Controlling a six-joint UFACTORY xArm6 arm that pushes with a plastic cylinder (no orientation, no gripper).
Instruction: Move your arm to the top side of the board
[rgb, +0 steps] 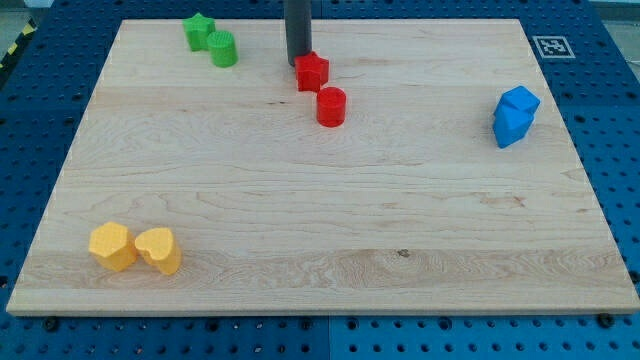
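My tip (298, 64) is near the view's top edge of the wooden board (320, 220), a little left of centre. It stands just left of the red star block (312, 72), touching or nearly touching it. A red cylinder (331, 106) sits just below and right of the star. A green star (199, 31) and a green cylinder (223, 49) lie to the tip's left, near the top edge.
Two blue blocks (515, 115) sit together at the view's right. Two yellow blocks, a hexagon-like one (112, 246) and a heart-like one (159, 250), sit at the bottom left. A fiducial marker (550, 46) is at the top right corner.
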